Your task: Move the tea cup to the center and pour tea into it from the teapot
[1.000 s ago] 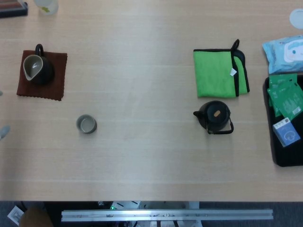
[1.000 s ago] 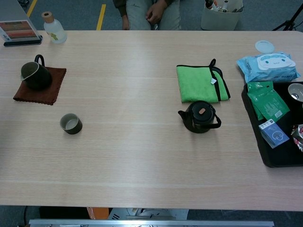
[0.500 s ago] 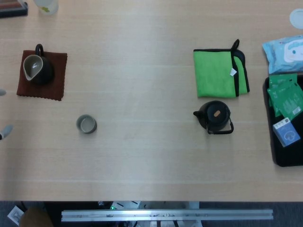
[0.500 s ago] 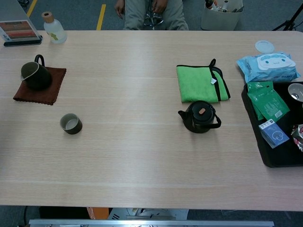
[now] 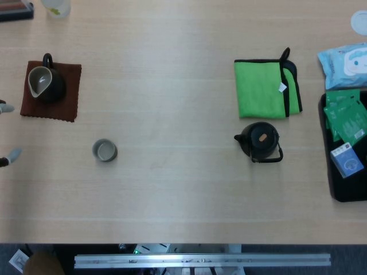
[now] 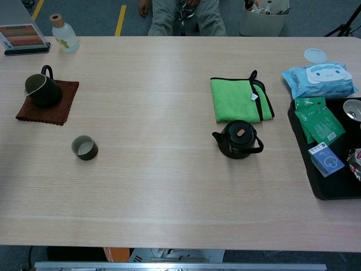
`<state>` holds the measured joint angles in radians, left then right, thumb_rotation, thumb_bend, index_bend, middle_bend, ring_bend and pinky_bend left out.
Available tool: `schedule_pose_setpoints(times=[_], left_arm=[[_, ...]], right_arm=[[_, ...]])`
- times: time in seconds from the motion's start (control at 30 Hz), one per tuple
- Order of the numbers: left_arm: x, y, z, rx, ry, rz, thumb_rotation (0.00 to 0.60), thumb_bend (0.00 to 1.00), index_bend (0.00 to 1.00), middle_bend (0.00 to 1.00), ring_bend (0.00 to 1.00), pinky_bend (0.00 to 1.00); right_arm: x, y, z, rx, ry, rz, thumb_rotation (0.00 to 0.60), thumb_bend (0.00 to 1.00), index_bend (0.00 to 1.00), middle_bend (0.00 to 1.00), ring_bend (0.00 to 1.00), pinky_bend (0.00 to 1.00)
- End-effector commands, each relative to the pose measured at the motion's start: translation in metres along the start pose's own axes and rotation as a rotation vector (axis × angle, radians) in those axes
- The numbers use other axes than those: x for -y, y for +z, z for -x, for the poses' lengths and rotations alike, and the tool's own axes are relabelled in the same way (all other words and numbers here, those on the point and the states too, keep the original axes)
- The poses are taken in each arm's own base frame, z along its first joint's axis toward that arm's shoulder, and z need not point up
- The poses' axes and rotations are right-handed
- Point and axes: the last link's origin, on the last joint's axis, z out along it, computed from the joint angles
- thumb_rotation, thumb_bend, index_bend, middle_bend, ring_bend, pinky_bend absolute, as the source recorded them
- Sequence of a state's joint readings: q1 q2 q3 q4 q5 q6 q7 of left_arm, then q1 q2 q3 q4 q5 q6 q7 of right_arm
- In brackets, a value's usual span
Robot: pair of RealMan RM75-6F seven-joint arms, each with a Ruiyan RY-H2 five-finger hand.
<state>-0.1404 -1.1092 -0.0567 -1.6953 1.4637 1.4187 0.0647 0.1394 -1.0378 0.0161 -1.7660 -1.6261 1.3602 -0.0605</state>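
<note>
Slightly further into the head view than a second ago, the left hand [image 5: 4,132] now shows as two pale fingers [image 5: 7,107] poking in from the left edge, spread well apart with nothing between them. They have shifted upward and inward; nothing on the tabletop [image 5: 172,86] has moved. The tea cup [image 5: 105,150] stands upright well to the right of those fingers, untouched, so the reach for it looks only begun. The teapot [image 5: 261,141] sits much further right, lid on, just below the green cloth [image 5: 264,89]. The right hand shows in neither view. The pale wood surface also carries a dark pitcher [image 5: 45,83] on a brown mat [image 5: 69,94], just right of the upper finger, and a black tray [image 6: 316,186] of packets at the far right. Beyond the far edge a seated person's legs [image 6: 180,14] are visible.
</note>
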Motion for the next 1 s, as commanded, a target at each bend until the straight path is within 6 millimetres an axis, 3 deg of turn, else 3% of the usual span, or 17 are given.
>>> schedule_pose_setpoints(times=[0.03,0.47,1.0], left_arm=[[0.0,0.0,0.0,0.001,-0.001,0.001,0.6,0.13,0.29,0.26,0.21,0.07],[0.002,-0.006,-0.002,-0.003,-0.008,0.0,0.6,0.13,0.29,0.26,0.21,0.07],[0.004,-0.013,-0.004,0.001,-0.029,0.008,0.6,0.13,0.29,0.26,0.21,0.07]], right_arm=[[0.01,0.004,0.007,0.037,-0.013,-0.035,0.6,0.04,0.4,0.39,0.26,0.17],[0.056,0.024,0.033,0.104,-0.064,-0.158,0.6,0.0,0.27,0.3,0.16,0.18],[0.101,0.066,0.07,0.198,-0.075,-0.235,0.6,0.0,0.26,0.29,0.14,0.18]])
